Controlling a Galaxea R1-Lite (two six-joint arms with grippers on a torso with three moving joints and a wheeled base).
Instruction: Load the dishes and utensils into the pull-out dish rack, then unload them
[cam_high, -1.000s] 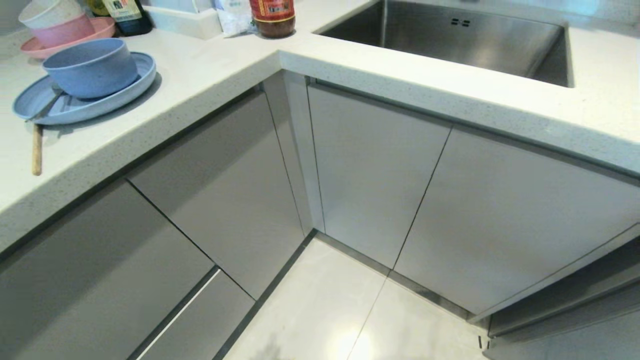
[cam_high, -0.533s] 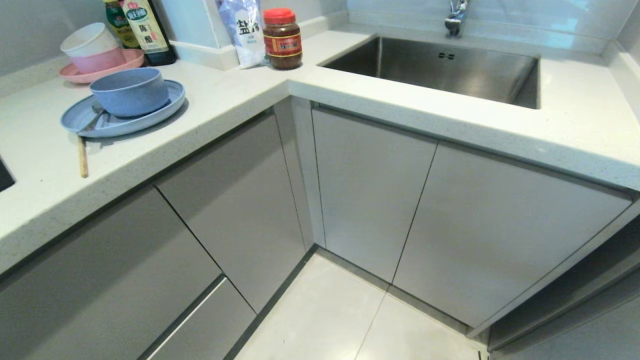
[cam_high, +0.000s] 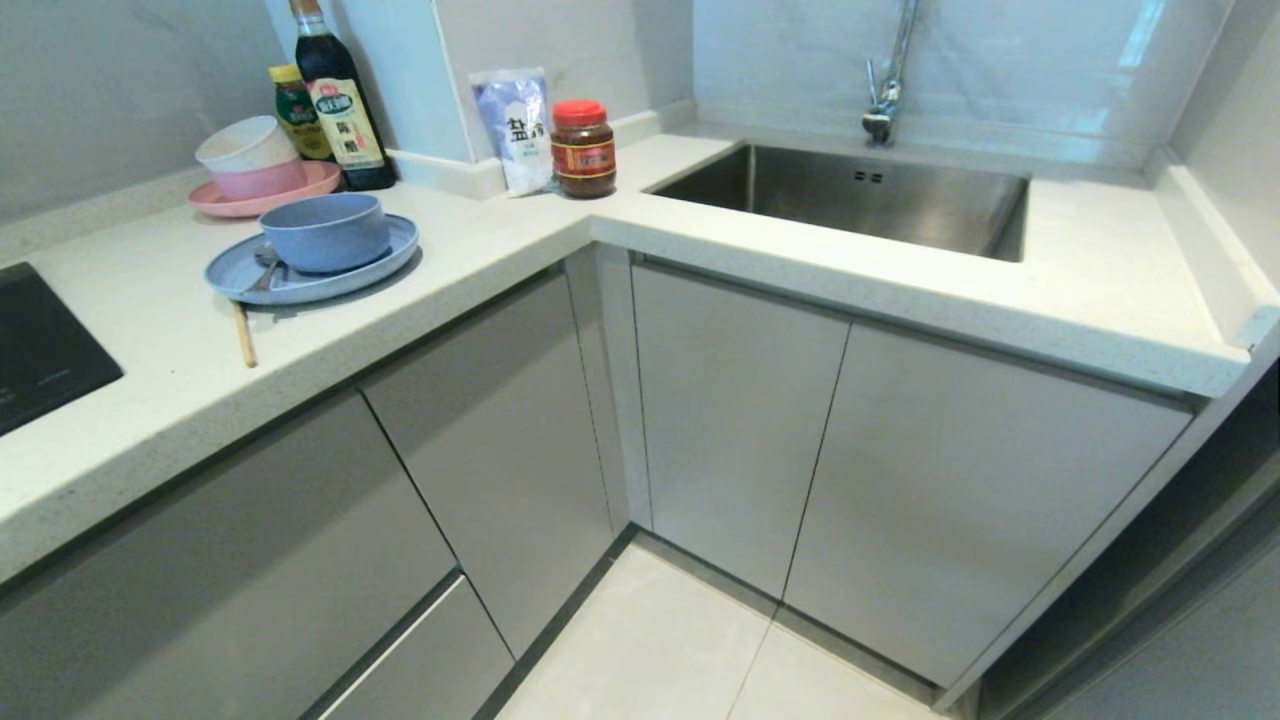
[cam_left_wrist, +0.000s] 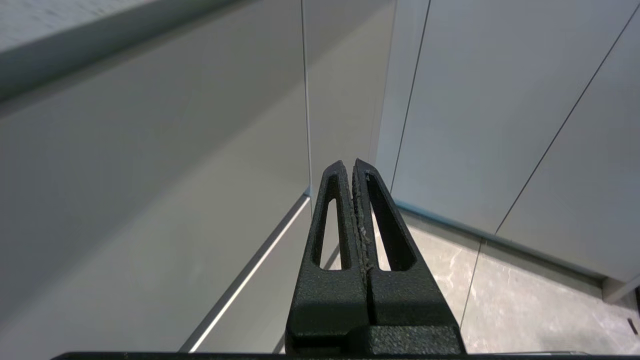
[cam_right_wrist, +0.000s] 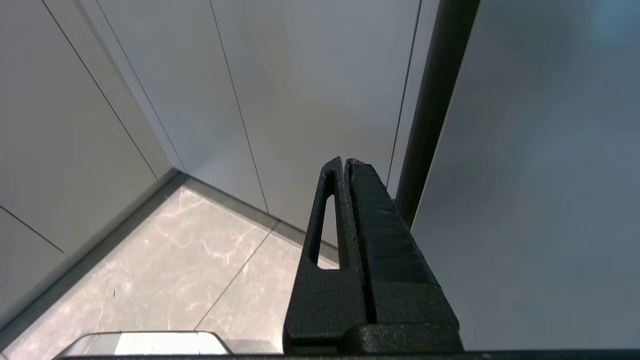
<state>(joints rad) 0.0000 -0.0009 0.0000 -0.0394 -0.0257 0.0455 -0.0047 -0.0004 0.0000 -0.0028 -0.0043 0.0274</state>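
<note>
On the left counter a pale blue plate (cam_high: 300, 285) carries a pale blue bowl (cam_high: 325, 232). A silver spoon (cam_high: 266, 266) lies on the plate beside the bowl, and wooden chopsticks (cam_high: 243, 335) stick out over the plate's near rim onto the counter. The pull-out dish rack is out of view; only shut grey cabinet fronts (cam_high: 500, 450) show. Neither arm shows in the head view. My left gripper (cam_left_wrist: 349, 165) is shut and empty, low in front of the cabinet corner. My right gripper (cam_right_wrist: 344, 162) is also shut and empty, facing the cabinet doors.
A pink plate with stacked pink and white bowls (cam_high: 255, 165) stands behind the blue dishes. Bottles (cam_high: 338, 110), a salt bag (cam_high: 520, 130) and a red-lidded jar (cam_high: 583, 150) line the wall. A steel sink (cam_high: 860, 200) with a tap is right; a black hob (cam_high: 40, 350) far left.
The head camera has tilted upward: the counter, dishes and sink have slid down the picture, and the wall, bottles, tap and hob have come into sight. The things themselves have not moved.
</note>
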